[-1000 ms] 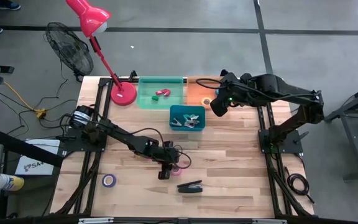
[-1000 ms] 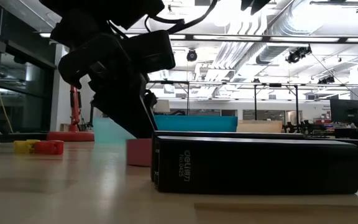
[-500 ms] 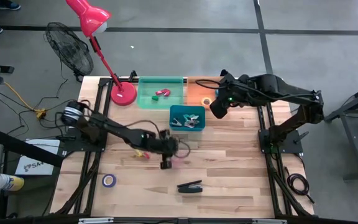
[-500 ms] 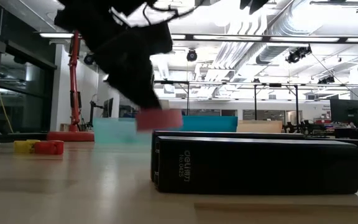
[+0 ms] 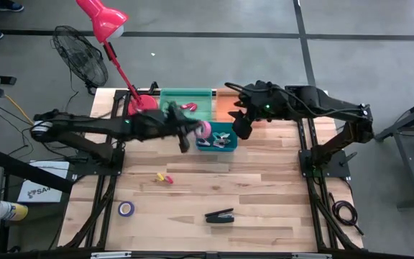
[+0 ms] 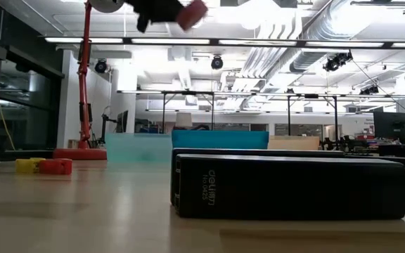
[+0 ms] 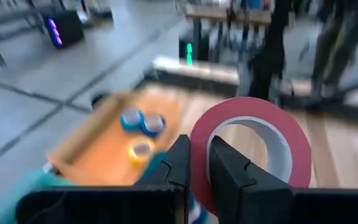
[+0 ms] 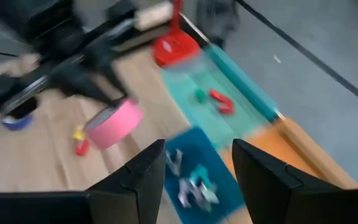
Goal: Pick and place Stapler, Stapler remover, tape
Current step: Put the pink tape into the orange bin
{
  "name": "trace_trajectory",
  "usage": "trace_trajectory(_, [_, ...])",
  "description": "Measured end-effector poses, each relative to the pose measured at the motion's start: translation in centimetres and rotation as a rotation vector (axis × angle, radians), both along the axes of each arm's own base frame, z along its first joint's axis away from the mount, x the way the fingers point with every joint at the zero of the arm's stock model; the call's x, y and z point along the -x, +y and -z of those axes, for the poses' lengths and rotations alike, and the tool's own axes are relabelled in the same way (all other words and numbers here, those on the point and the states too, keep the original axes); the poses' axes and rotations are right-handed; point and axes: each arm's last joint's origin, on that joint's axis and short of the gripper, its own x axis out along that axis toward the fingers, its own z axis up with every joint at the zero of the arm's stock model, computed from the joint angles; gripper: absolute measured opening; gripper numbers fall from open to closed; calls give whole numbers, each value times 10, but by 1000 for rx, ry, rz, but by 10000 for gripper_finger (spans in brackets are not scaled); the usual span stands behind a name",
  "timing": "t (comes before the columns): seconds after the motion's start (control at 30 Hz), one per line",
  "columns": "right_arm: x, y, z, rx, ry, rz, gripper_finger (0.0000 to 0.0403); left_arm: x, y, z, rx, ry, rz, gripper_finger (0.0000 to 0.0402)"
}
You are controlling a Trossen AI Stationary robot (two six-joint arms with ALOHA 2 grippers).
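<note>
My left gripper (image 5: 191, 134) is shut on a pink tape roll (image 5: 203, 130) and holds it high above the table beside the teal bin (image 5: 208, 127). The roll also shows in the low view (image 6: 192, 13) and in the right wrist view (image 8: 112, 124). My right gripper (image 5: 238, 124) is open and empty over the orange tray (image 5: 226, 106). The black stapler (image 5: 220, 214) lies flat near the table's near edge, and fills the low view (image 6: 290, 186). A purple tape roll (image 5: 126, 208) lies flat at the near left. A red stapler remover (image 5: 187, 107) lies in the green tray (image 5: 169, 108). My left gripper pinches the pink roll's wall (image 7: 199, 163) with one finger (image 7: 182, 163) outside and the other finger (image 7: 229, 171) in the pale hollow core. The roll is lifted clear of the table and stands on edge in the hold, its open face turned sideways.
The orange tray holds blue tape rolls (image 7: 142, 121) and a yellow one (image 7: 140, 150). The teal bin holds metal clips (image 5: 220, 139). A small yellow and red item (image 5: 164, 178) lies mid-table. A red lamp (image 5: 141, 108) stands at the far left, a fan (image 5: 81, 54) beyond the table.
My left gripper has lifted the pink roll off the table beside the stapler and carried it up and toward the far edge, to the teal bin. My right gripper has shifted a little toward the table's left.
</note>
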Motion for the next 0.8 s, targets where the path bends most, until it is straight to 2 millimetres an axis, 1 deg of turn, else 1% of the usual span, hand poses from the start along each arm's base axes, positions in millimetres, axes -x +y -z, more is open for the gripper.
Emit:
trace_trajectory(0.13, [-16,1,-3,27,-77,-102,177,20,15,-25,3,-139,-16,29])
trace_trajectory(0.2, [-27,2,-1,43,-103,-145,177,26,20,-36,-1,-214,-6,29])
trace_trajectory(0.27, [-39,2,2,58,-125,-190,177,33,23,-43,-2,-252,7,29])
trace_trajectory(0.33, [-51,2,6,69,-142,-233,177,36,25,-49,-7,-302,18,29])
trace_trajectory(0.43, [-67,3,13,71,-171,-279,177,37,24,-53,-9,-334,30,29])
trace_trajectory(0.53, [-78,3,17,65,-202,-299,177,38,24,-54,-16,-348,33,29])
trace_trajectory(0.63, [-85,4,18,49,-243,-339,177,38,24,-54,-16,-345,32,29])
trace_trajectory(0.8, [-88,6,12,29,-318,-400,177,39,24,-56,-17,-356,34,29])
